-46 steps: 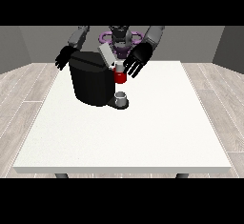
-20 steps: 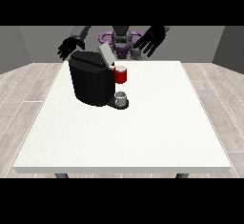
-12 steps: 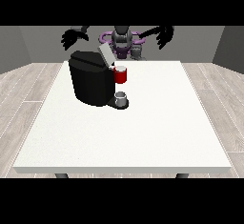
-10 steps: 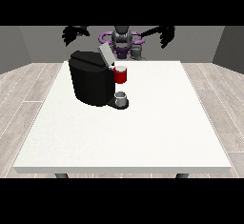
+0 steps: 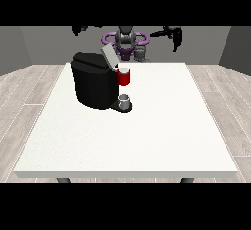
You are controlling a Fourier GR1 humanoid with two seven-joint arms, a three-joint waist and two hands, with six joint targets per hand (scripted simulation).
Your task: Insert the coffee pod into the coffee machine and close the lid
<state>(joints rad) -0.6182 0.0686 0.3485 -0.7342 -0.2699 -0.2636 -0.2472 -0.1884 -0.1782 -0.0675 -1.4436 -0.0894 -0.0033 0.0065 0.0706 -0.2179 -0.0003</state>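
Note:
The black coffee machine [image 5: 95,84] stands on the far left part of the white table [image 5: 162,126], its grey lid [image 5: 108,56] tilted up and open. A red thing at the machine [image 5: 124,77] sits at its front, under the lid. A small grey thing [image 5: 125,100] rests on the machine's base plate. The hand at the view's right [image 5: 176,36] hangs high behind the table, well away from the machine, fingers straight and pointing down, holding nothing. The hand at the view's left [image 5: 80,29] is raised to the scene's top edge, above and behind the machine, and only partly shows.
The robot's torso [image 5: 126,42] with purple shoulder rings is behind the table's far edge. Wooden floor lies around the table on both sides.
Both hands have lifted away from the machine, moving up and apart to the scene's top. The machine, its raised lid and the grey thing look the same.

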